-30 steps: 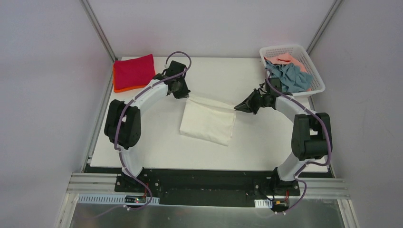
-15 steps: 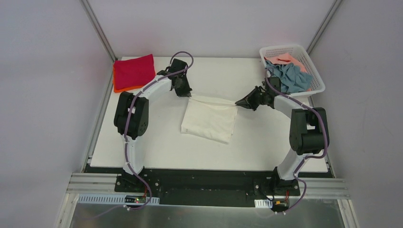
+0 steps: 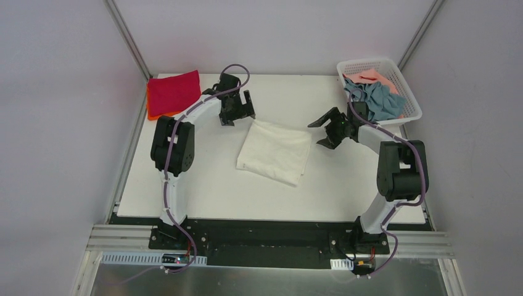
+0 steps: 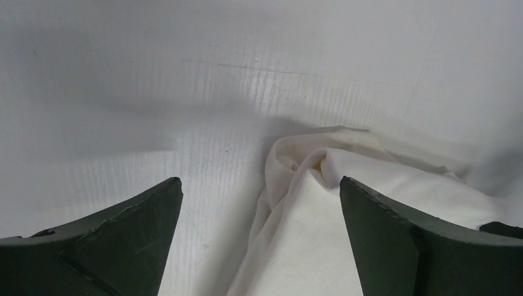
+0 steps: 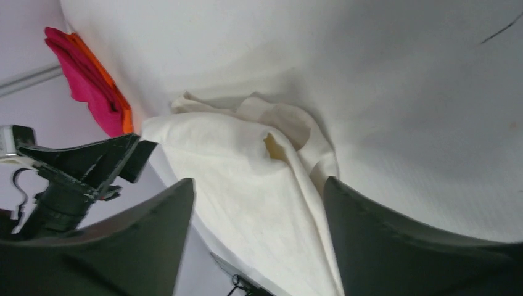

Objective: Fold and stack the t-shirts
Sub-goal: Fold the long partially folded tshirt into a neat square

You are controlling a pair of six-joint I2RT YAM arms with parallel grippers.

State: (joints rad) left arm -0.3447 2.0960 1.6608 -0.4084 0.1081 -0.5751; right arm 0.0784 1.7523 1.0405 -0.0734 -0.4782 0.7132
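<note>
A folded cream-white t-shirt [image 3: 274, 151] lies flat in the middle of the table. My left gripper [image 3: 237, 111] hovers open just beyond its far left corner, holding nothing. In the left wrist view the shirt's rumpled corner [image 4: 321, 240] lies under the open left gripper [image 4: 259, 179]. My right gripper [image 3: 321, 132] stands open at the shirt's far right corner, also holding nothing. In the right wrist view the cloth [image 5: 247, 166] lies below the right gripper [image 5: 259, 181]. A folded crimson red t-shirt [image 3: 174, 91] rests on an orange one [image 3: 161, 115] at the far left corner.
A white mesh basket [image 3: 364, 63] at the far right corner holds a crumpled grey-blue t-shirt [image 3: 376, 102] and a salmon pink one [image 3: 376, 77]. Grey walls enclose the table on three sides. Both arm bases are bolted at the near edge.
Both grippers have opened and let go of the cream-white shirt's far edge. The stretched edge has dropped and the shirt now lies flat. Both grippers have drawn slightly back from it.
</note>
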